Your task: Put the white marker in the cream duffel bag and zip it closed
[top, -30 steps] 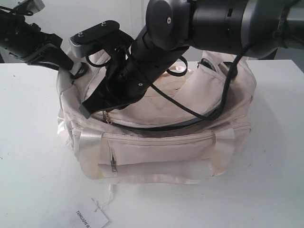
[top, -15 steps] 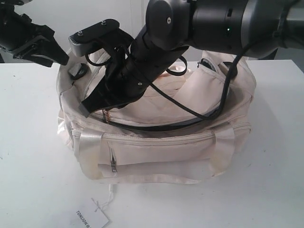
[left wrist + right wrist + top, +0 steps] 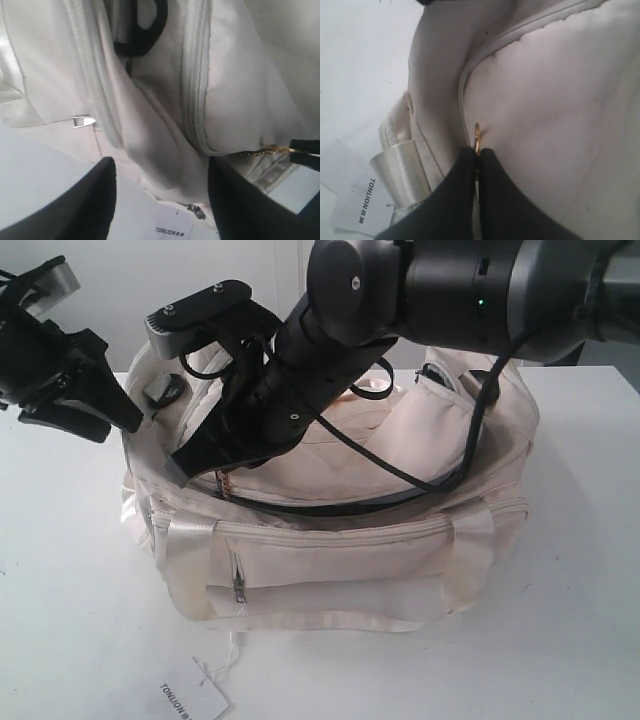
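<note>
Gold pull sits pinched in your right gripper's closed tips, apparently to drag the zip shut, while your left gripper hangs jaws-apart beside the bag's end.
</note>
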Tool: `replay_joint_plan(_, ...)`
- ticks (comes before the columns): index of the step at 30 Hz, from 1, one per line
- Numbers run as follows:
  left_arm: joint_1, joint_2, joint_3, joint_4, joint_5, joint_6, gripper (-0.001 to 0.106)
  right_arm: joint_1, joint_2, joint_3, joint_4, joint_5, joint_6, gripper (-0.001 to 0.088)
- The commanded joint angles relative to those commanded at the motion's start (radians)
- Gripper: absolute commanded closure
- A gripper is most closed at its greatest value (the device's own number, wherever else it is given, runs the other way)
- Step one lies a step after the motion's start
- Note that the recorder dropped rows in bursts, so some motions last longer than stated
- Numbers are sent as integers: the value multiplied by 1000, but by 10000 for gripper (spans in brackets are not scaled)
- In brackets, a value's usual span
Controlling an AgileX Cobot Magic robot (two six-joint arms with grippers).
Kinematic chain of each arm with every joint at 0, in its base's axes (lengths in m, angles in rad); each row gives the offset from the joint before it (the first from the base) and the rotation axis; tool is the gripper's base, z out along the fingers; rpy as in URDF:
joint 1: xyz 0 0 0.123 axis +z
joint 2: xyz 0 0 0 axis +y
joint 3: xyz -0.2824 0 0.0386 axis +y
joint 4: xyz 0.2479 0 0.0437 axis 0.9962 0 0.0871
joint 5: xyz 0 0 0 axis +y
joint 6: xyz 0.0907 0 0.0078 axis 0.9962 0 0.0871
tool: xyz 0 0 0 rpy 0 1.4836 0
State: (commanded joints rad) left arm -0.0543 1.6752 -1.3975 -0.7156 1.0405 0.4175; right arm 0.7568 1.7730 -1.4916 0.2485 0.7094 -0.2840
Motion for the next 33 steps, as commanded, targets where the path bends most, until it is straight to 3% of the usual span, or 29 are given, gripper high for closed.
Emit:
replay_joint_plan(12, 0, 0, 119, -17, -119, 17, 473, 0, 0, 0, 0, 0, 0, 868)
replay_joint_plan(15, 0, 0, 152, -46, -138, 53, 562, 0, 0, 0, 0, 0, 0, 868)
replay_joint_plan(23, 0, 2, 203, -100, -161, 146, 1049, 0, 0, 0, 0, 0, 0, 868)
replay_joint_plan(33, 0, 13, 232, -120, -181, 165, 1053, 0, 0, 0, 0, 29, 0, 868)
